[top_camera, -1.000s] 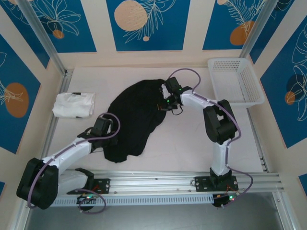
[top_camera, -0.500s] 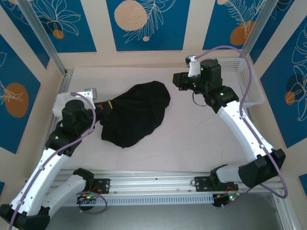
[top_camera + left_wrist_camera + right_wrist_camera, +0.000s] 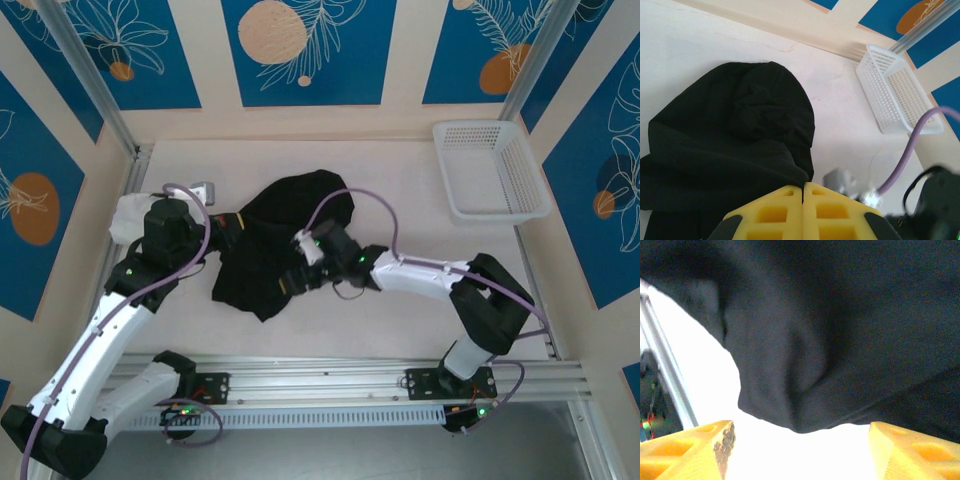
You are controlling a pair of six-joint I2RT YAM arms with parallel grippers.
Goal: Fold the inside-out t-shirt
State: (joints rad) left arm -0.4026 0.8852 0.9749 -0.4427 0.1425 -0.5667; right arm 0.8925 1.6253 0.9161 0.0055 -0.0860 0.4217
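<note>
Top external view: the tabletop carries the inside-out t-shirt, a rumpled black heap left of centre, not yet flat. Left gripper — fingers pressed together high above the table, apparently holding the heap's left edge up. Right gripper — fingers spread wide, low at the near hem, probably placed to take a second hold for spreading.
</note>
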